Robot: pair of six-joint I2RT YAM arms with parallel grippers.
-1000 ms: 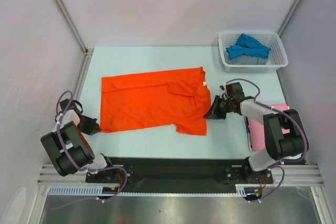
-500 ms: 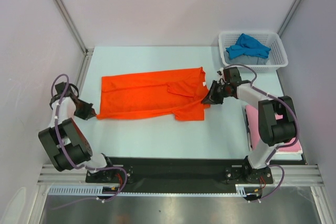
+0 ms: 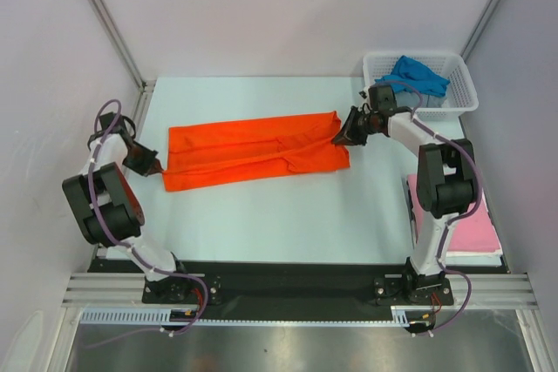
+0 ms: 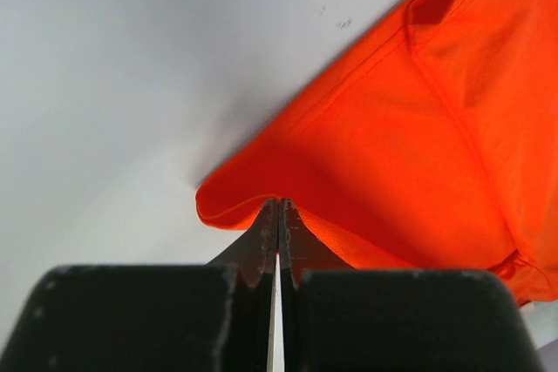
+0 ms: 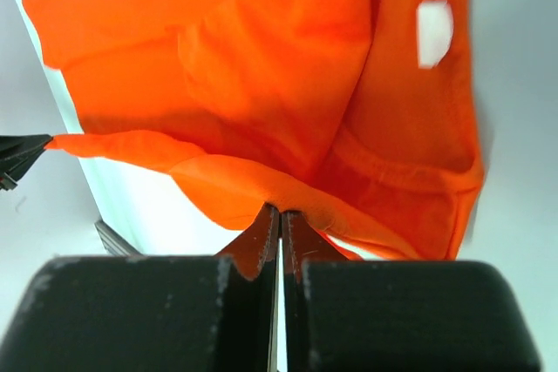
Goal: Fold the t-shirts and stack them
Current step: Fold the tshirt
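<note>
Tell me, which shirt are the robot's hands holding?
The orange t-shirt, pinched at both ends. The blue shirt sits in the basket; the pink shirt lies apart.

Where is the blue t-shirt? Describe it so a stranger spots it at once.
On the table, go to the far right corner, where a white mesh basket stands. The blue t-shirt lies crumpled inside it. It alone sits in a container: the orange t-shirt is spread mid-table and the pink t-shirt lies flat at the near right edge.

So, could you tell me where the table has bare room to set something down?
Free: the strip between orange-red t-shirt and near edge; the band behind it, left of the mesh basket. Crowded: right side, around the pink t-shirt.
</note>
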